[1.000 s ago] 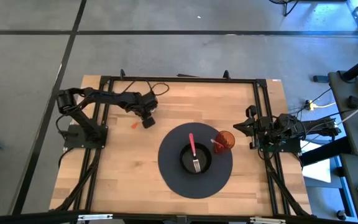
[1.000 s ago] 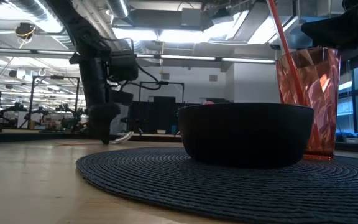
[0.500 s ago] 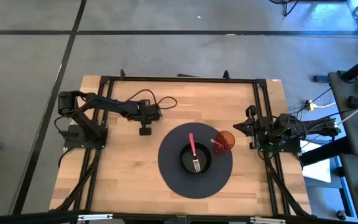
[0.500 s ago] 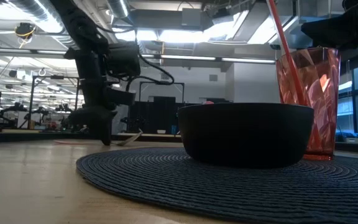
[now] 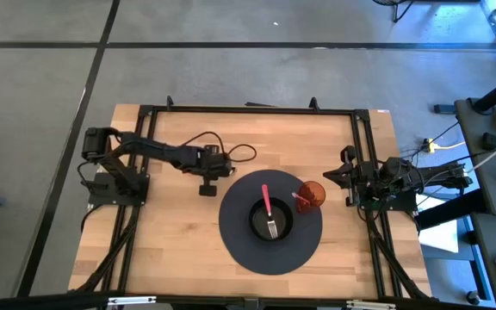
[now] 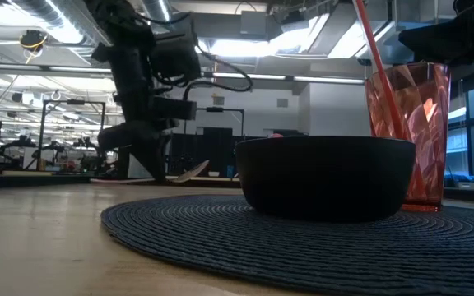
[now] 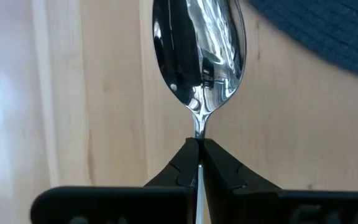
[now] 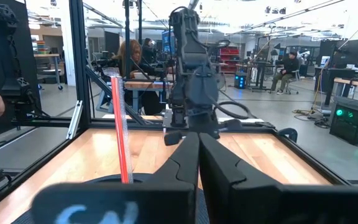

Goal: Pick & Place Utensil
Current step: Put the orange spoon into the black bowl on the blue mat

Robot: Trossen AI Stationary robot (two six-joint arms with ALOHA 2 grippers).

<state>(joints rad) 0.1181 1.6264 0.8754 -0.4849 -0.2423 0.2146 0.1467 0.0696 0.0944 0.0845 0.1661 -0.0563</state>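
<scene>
Your left gripper (image 7: 199, 163) clenches the shiny silver-headed spoon (image 7: 199, 53) just beside the round dark woven mat (image 5: 270, 222); right gripper (image 8: 198, 163) rests clenched, empty.

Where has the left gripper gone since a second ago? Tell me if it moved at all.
Yes. The left gripper, shut on the spoon, has moved toward the round mat, now almost at its edge.
</scene>
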